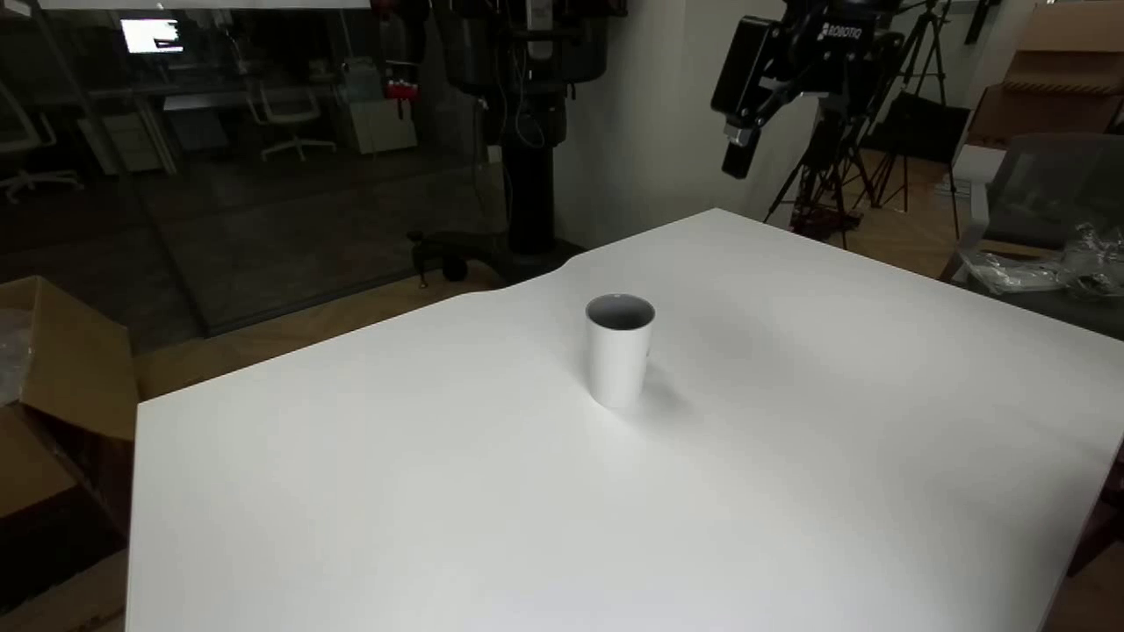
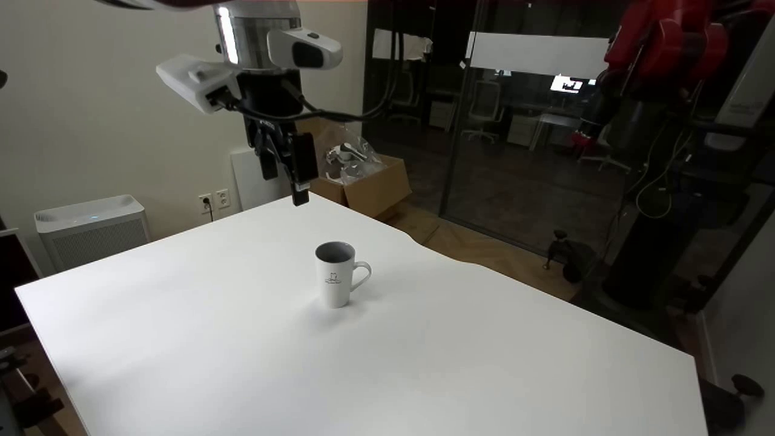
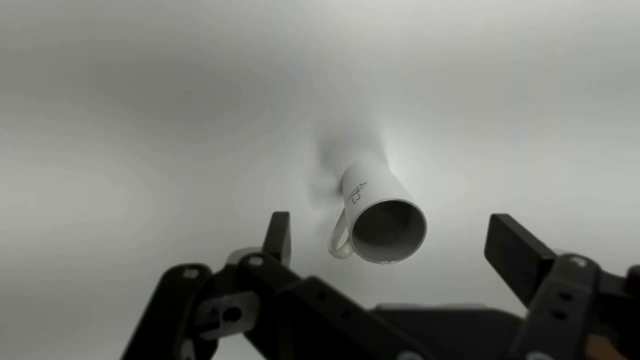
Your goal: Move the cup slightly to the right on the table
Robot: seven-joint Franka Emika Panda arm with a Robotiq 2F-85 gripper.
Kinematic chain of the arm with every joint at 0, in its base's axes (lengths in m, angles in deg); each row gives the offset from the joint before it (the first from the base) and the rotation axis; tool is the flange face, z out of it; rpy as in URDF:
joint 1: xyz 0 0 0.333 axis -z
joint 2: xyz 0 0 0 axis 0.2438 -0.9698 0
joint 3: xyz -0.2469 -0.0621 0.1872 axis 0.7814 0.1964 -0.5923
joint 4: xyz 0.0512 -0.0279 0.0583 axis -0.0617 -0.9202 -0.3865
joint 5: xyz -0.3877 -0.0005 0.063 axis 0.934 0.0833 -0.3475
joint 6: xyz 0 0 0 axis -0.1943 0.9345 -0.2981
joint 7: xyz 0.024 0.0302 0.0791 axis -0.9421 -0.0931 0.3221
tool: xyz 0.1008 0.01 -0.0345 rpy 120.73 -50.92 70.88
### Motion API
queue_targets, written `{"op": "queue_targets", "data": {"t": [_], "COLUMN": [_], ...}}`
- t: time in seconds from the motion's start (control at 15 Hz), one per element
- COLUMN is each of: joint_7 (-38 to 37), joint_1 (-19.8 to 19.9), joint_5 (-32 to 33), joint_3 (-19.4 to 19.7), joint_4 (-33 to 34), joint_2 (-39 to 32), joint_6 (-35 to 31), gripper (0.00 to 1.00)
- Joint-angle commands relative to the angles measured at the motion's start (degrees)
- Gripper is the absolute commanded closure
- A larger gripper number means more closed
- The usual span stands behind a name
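We have free room around the cup on the table and up to the tool; its parted fingers, in the wrist view, leave gaps either side (the handle juts into one).

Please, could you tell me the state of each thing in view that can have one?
Cup: upright on the table, uncovered; inside too dark to judge contents.
Fingers: open, holding nothing, not touching the cup.
Cardboard box: open, clear plastic inside.
White appliance: small blue light lit.
Black plug: plugged in.
Distant screen: lit.
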Motion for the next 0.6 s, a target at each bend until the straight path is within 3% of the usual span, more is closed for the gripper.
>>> {"op": "queue_targets", "data": {"t": [0.0,0.27,0.53], "joint_7": [-0.08,-0.65,3.95], "joint_1": [-0.58,-0.53,0.19], "joint_5": [0.15,1.67,-1.71], "joint_3": [0.59,0.18,2.69], "joint_4": [0.22,0.94,6.96], "joint_2": [-0.26,-0.94,-7.87], "joint_6": [0.10,0.63,2.82], "gripper": [0.00,0.00,0.00]}}
